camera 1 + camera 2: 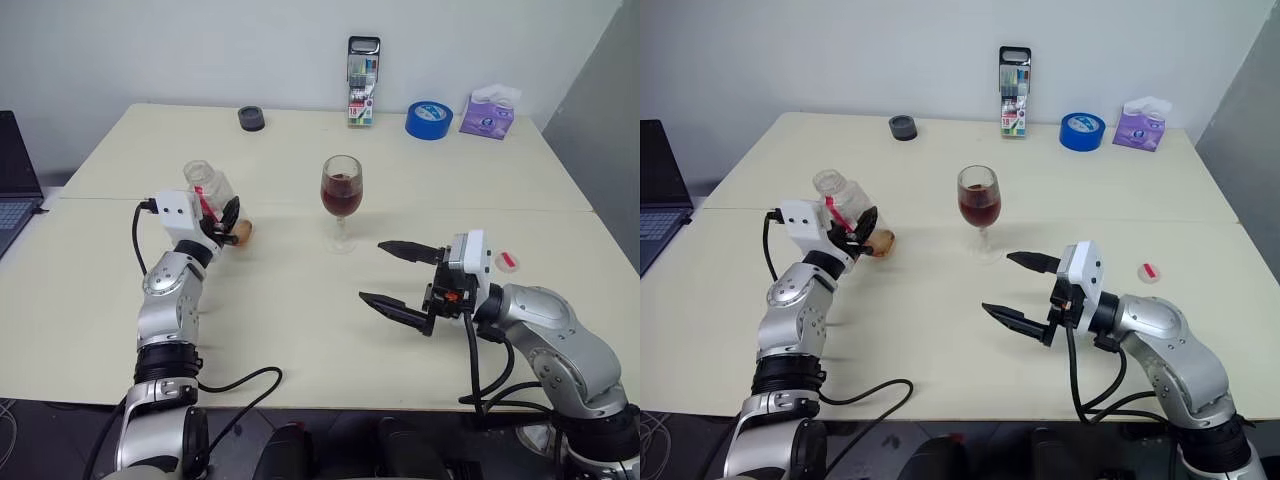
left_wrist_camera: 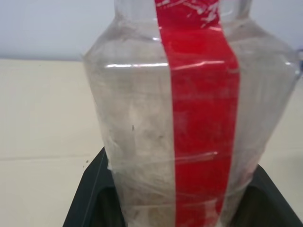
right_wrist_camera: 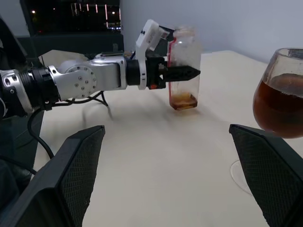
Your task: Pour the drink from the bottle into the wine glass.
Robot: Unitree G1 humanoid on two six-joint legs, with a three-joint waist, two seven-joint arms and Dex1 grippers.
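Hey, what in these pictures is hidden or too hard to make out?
- Bottle: its mouth is cut off by the left wrist view's edge.
- Bottle's base: whether it rests on the table is unclear in the head views; they look down on it from above.
- Small red-marked item: too small to identify.

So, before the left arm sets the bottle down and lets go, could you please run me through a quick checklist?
1. Left claw shut on the small clear plastic bottle with the red label strip: ok.
2. Bottle upright over the cream table: ok; whether its base touches, cannot tell.
3. Dark red-brown drink poured: ok, the clear stemmed wine glass is roughly half full; a little residue stays in the bottle.
4. Glass upright, apart from the bottle: ok.
5. Right claw open, holding nothing, short of the glass: ok.
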